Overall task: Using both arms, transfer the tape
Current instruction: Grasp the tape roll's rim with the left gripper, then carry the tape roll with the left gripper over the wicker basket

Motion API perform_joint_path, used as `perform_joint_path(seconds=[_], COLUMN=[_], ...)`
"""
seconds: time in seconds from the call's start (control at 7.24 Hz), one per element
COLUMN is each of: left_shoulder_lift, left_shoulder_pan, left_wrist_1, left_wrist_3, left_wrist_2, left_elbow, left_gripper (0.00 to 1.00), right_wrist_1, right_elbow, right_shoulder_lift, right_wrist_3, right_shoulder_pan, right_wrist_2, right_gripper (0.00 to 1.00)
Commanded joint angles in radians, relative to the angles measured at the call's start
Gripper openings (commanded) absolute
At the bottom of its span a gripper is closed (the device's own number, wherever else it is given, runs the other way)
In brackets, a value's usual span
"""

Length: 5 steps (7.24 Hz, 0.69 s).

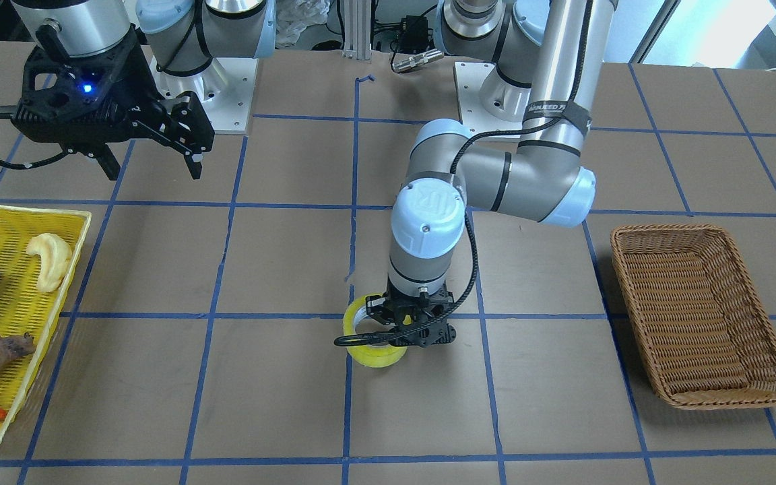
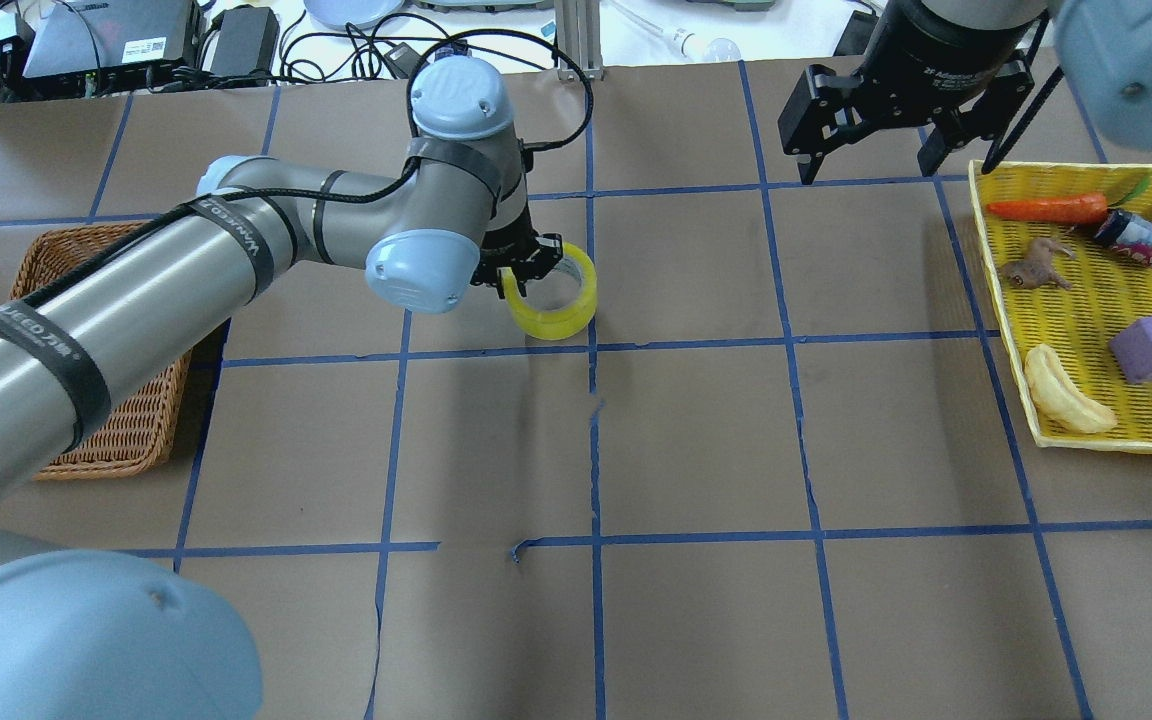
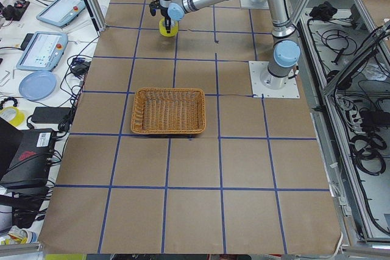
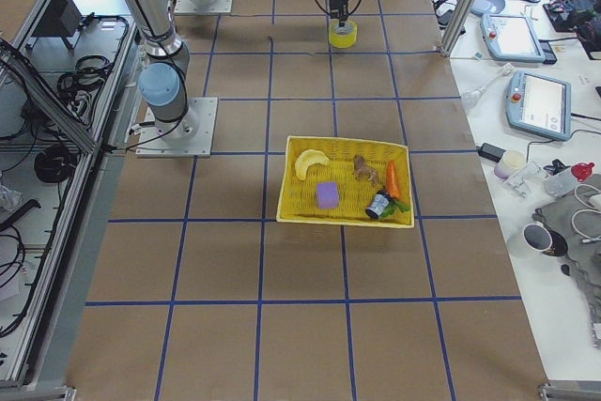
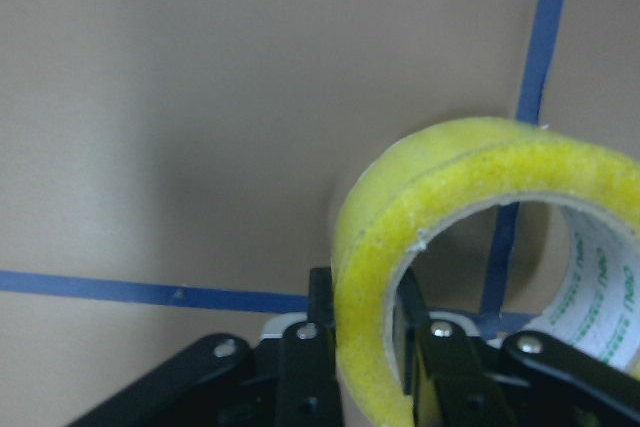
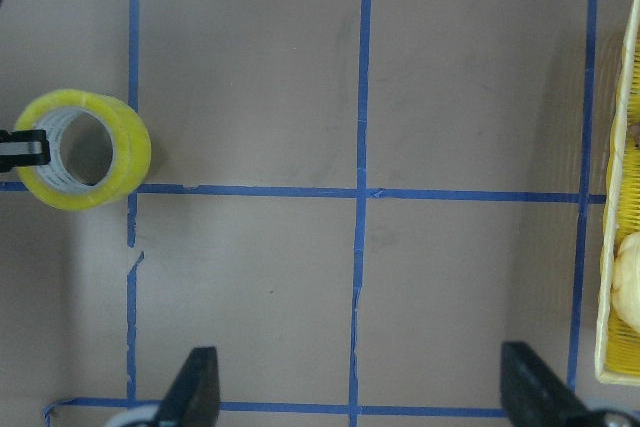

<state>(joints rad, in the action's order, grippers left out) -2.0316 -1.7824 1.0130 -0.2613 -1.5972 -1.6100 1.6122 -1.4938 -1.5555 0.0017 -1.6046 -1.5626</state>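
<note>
Reaching long over the desk (image 2: 696,440), the left arm (image 2: 236,250) points straight down, jaws pinched on the wall of the tape (image 2: 548,325), mid-desk toward the far edge. Right arm (image 1: 71,27) hovers by the desk's right end, jaws wide, empty. Light, stiff, glossy roll, likely slick; rim pinch suits.
</note>
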Motion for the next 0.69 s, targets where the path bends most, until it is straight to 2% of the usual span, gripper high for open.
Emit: perform_joint_path(seconds=[0.0,0.14,0.55], left_shoulder_lift=[0.106,0.140,0.156], left_shoulder_pan=[0.149,0.228,0.508], left_wrist_1=[0.083,0.085,0.087], left_wrist_3=[0.240,0.304,0.726], left_wrist_2=[-0.030,-0.027,0.005], left_elbow=[-0.002,0.004,-0.004], left_gripper=[0.00,0.00,0.00], right_wrist_1=[-0.012,-0.046,-0.060], right_elbow=[0.003,0.004,0.004], right_shoulder_lift=[0.000,-0.003,-0.005], right_wrist_3=[0.006,0.007,0.007], right_shoulder_pan=[0.000,0.000,0.000], right_wrist_2=[-0.001,-0.001,-0.002], right_gripper=[1.00,1.00,1.00])
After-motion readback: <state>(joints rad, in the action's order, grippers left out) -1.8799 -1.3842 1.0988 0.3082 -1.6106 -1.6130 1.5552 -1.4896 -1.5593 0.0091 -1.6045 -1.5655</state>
